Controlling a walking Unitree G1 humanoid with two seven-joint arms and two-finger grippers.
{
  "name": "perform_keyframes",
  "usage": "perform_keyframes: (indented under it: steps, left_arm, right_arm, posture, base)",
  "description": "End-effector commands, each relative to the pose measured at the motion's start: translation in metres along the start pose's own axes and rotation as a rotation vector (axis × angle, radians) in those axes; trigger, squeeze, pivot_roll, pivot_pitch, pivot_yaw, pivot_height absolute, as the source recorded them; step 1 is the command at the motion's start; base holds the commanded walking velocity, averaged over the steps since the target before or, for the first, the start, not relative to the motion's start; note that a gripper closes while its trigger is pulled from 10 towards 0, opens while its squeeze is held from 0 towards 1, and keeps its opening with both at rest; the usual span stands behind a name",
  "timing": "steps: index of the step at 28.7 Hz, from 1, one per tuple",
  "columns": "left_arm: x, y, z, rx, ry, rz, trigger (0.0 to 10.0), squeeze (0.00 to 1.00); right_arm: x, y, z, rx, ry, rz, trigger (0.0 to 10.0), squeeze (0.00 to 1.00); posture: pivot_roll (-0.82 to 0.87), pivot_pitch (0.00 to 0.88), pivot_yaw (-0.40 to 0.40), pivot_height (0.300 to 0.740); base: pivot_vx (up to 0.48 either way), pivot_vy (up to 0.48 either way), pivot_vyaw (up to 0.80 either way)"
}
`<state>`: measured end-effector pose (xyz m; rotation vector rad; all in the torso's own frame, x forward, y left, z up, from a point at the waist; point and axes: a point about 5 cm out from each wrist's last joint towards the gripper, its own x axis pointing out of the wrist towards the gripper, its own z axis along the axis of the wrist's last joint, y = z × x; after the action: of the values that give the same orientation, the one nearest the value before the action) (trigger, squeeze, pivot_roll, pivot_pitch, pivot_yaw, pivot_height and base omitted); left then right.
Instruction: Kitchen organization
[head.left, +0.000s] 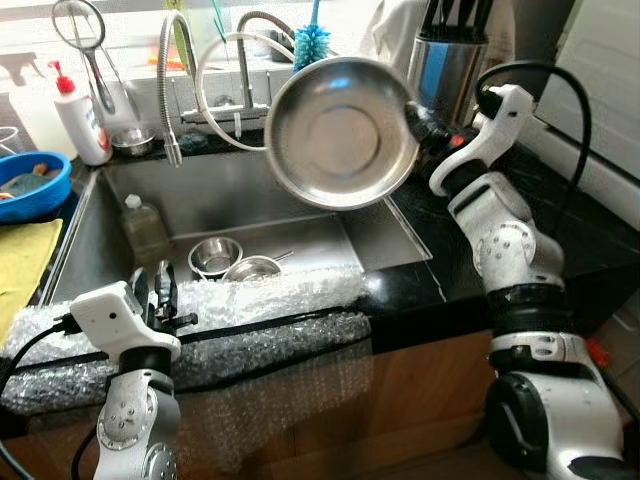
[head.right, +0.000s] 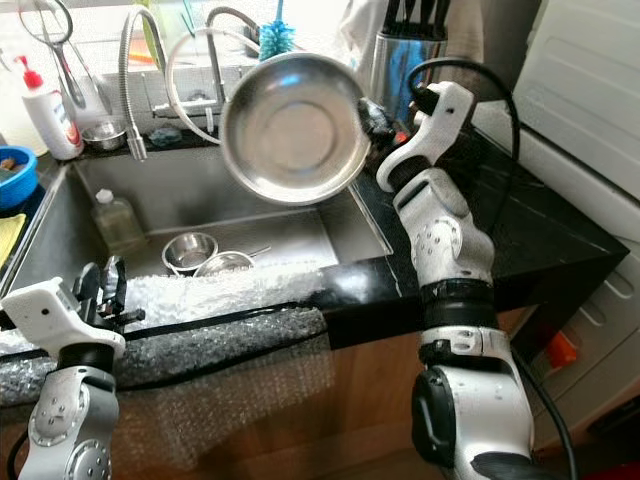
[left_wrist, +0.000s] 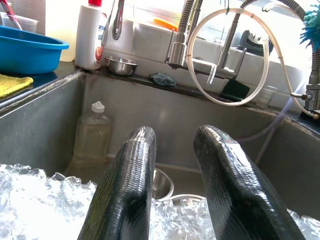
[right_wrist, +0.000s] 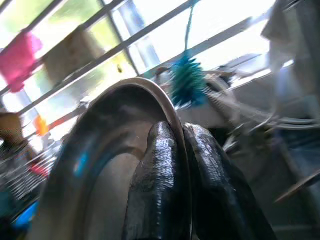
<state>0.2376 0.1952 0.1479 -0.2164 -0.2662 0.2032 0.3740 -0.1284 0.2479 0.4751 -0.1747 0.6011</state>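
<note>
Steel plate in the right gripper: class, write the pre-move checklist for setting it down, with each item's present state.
1. Grip: right gripper pinches the steel plate by its rim, one finger on each face: ok.
2. Plate clear of the faucet: cannot tell; they overlap in the head views.
3. Sink floor free: not ok; two small bowls and a bottle are inside.
4. Left gripper out of the way: ok; open, low at the bubble-wrapped front edge.
5. Plate level: not ok; held on edge.
</note>
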Motion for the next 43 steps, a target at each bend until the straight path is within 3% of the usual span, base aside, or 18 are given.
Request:
perform_keyframes:
  steps: [1,4,7,10,26,29,32,43]
  left_arm:
    - [0.0,0.002,-0.003,0.007,0.025,0.01,10.0,0.0]
    - [0.0,0.002,-0.003,0.007,0.025,0.01,10.0,0.0]
    - [0.003,0.002,-0.001,-0.031,0.02,0.024,10.0,0.0]
    - [0.004,0.003,0.0,-0.048,0.017,0.03,10.0,0.0]
    - [0.006,0.013,0.011,-0.039,-0.011,0.04,10.0,0.0]
    - [0.006,0.017,0.012,-0.038,-0.008,0.048,10.0,0.0]
    - [0.006,0.018,0.014,-0.037,-0.006,0.049,10.0,0.0]
    - [0.009,0.021,0.019,-0.037,-0.028,0.053,10.0,0.0]
  right_arm:
    - [-0.004,0.025,0.003,-0.004,-0.02,0.2,10.0,0.0]
    - [-0.005,0.026,0.002,-0.004,-0.018,0.21,10.0,0.0]
    - [-0.023,0.036,-0.019,0.003,0.019,0.305,10.0,0.0]
    - [-0.03,0.04,-0.027,0.008,0.028,0.334,10.0,0.0]
    - [-0.047,0.043,-0.023,-0.085,-0.02,0.227,10.0,0.0]
    - [-0.058,0.029,-0.012,-0.301,-0.108,0.003,10.0,0.0]
    - [-0.066,0.029,-0.018,-0.399,-0.122,-0.049,10.0,0.0]
    - [-0.073,0.033,-0.025,-0.498,-0.148,-0.103,10.0,0.0]
  posture:
    - [0.05,0.0,-0.009,0.74]
    - [0.05,0.0,-0.009,0.74]
    - [0.06,0.0,-0.003,0.74]
    - [0.06,0.0,0.001,0.74]
    - [0.07,0.0,0.012,0.74]
    - [0.06,0.0,0.024,0.74]
    - [0.05,0.0,0.029,0.74]
    - [0.05,0.0,0.034,0.74]
  base:
    - [0.0,0.0,0.0]
    - [0.0,0.0,0.0]
    - [0.0,0.0,0.0]
    - [0.0,0.0,0.0]
    - [0.0,0.0,0.0]
    - [0.0,0.0,0.0]
    - [0.0,0.0,0.0]
    - [0.0,0.0,0.0]
